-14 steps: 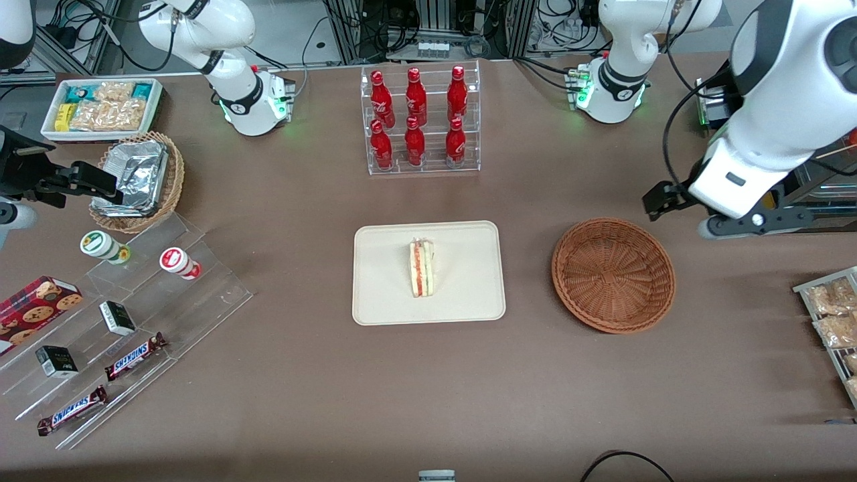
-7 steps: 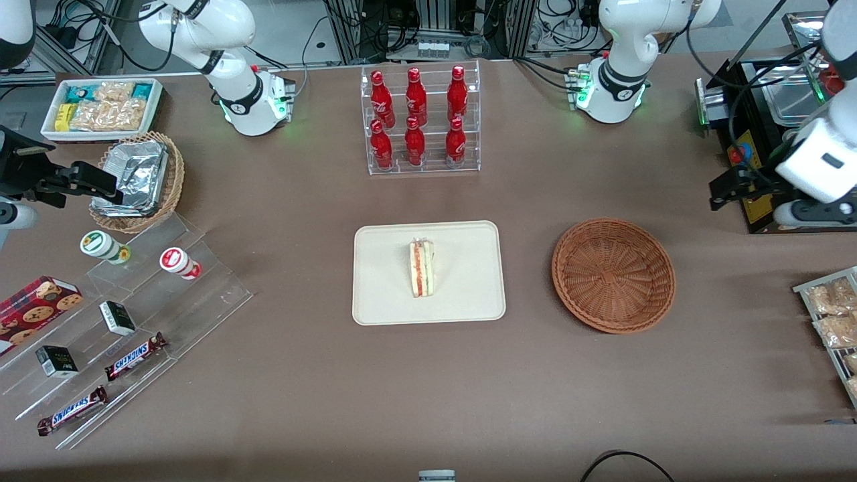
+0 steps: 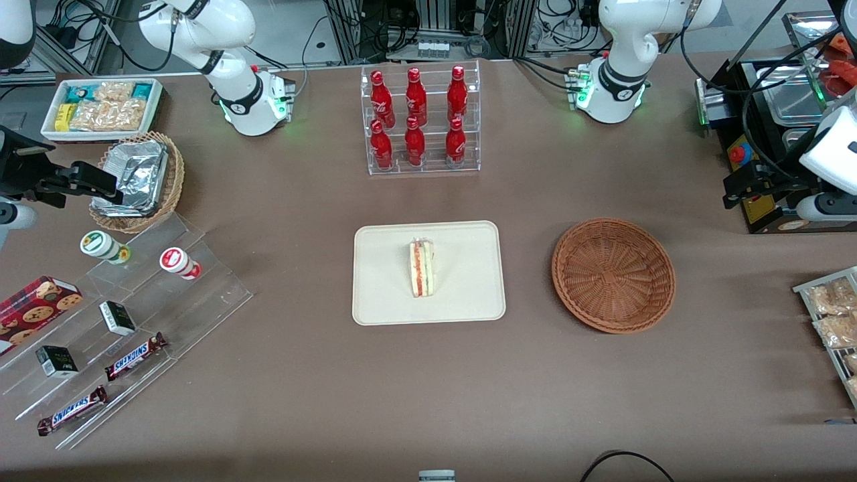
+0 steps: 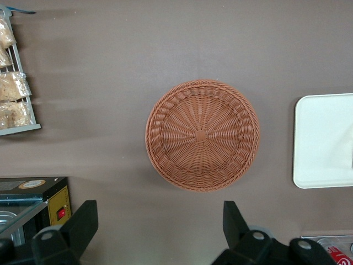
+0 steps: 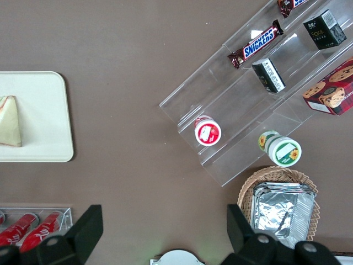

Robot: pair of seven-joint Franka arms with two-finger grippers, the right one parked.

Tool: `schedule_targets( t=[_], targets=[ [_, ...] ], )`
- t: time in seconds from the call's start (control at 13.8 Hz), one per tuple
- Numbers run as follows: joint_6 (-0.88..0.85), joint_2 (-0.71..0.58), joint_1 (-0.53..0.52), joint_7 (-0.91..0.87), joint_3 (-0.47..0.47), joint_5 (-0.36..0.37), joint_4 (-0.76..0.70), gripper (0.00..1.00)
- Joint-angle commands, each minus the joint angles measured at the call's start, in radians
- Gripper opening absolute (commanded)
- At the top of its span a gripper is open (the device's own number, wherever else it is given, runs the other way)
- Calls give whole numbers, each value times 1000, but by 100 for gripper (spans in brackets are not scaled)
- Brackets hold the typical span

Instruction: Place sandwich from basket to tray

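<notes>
The sandwich (image 3: 422, 268), a white-bread wedge with red and green layers, lies on the cream tray (image 3: 381, 294) at the table's middle; it also shows in the right wrist view (image 5: 11, 121). The reddish-brown wicker basket (image 3: 613, 274) is empty and stands beside the tray, toward the working arm's end; it fills the middle of the left wrist view (image 4: 202, 134). My left gripper (image 3: 734, 189) hangs high at the working arm's end of the table, a little farther from the front camera than the basket. Its fingers (image 4: 83, 221) are wide apart with nothing between them (image 4: 159, 221).
A clear rack of red bottles (image 3: 420, 120) stands farther back than the tray. A black appliance (image 3: 756, 134) and a rack of snack bags (image 3: 833, 321) sit at the working arm's end. Acrylic steps with candy bars (image 3: 107, 335), a tan foil-pack basket (image 3: 137, 181) and a white snack bin (image 3: 100, 107) lie toward the parked arm's end.
My left arm has drawn away from above the basket toward the working arm's end of the table. The sandwich, tray and basket have not moved.
</notes>
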State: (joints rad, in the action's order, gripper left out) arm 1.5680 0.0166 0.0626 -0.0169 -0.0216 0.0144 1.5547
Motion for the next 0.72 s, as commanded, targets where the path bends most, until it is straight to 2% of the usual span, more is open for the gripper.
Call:
schedule_targets(
  t=[0.0,0.65],
  targets=[
    [-14,19,17,15,-23,-4,-31,100],
    [-31,10,-13,35,-8,-4,-33,100]
  ],
)
